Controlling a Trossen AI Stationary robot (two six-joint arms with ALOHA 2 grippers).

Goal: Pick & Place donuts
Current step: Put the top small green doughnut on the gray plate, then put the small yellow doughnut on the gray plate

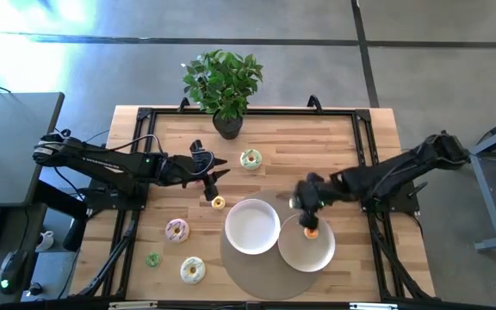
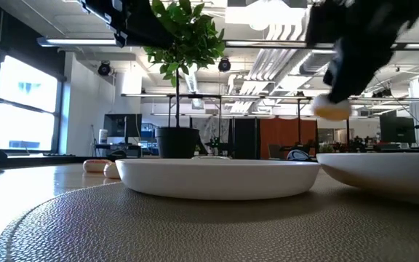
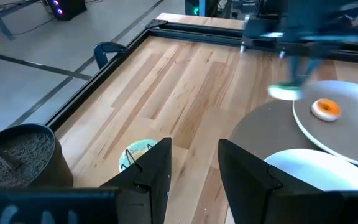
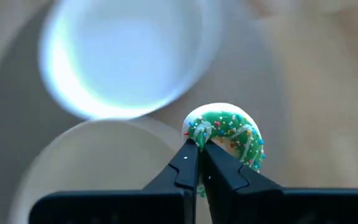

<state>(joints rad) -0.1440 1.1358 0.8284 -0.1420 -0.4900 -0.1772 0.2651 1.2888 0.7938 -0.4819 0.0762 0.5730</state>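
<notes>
My right gripper (image 1: 305, 205) hovers over the far edge of the right white plate (image 1: 321, 256), shut on a green-iced sprinkled donut (image 4: 229, 132), which also shows in the low view as the held donut (image 2: 332, 109). An orange donut (image 1: 311, 231) lies on that plate. My left gripper (image 3: 194, 163) is open above the table's left half, touching nothing. A small yellow donut (image 1: 219, 203) lies just nearer than it, and a cream-green donut (image 1: 251, 158) lies by the plant pot. Pink (image 1: 176, 230), small green (image 1: 152, 258) and cream (image 1: 193, 269) donuts lie at the near left. My right gripper pinches the green-iced donut by its ring wall (image 4: 199, 138) between its two fingers. The donut is lifted clear above the table and the plates, and stands out beyond the fingertips.
A second white plate (image 1: 252, 245) sits left of the first, both on a round grey mat (image 1: 252, 280). A potted plant (image 1: 225, 86) stands at the far edge. A black frame (image 1: 364, 138) runs around the wooden tabletop.
</notes>
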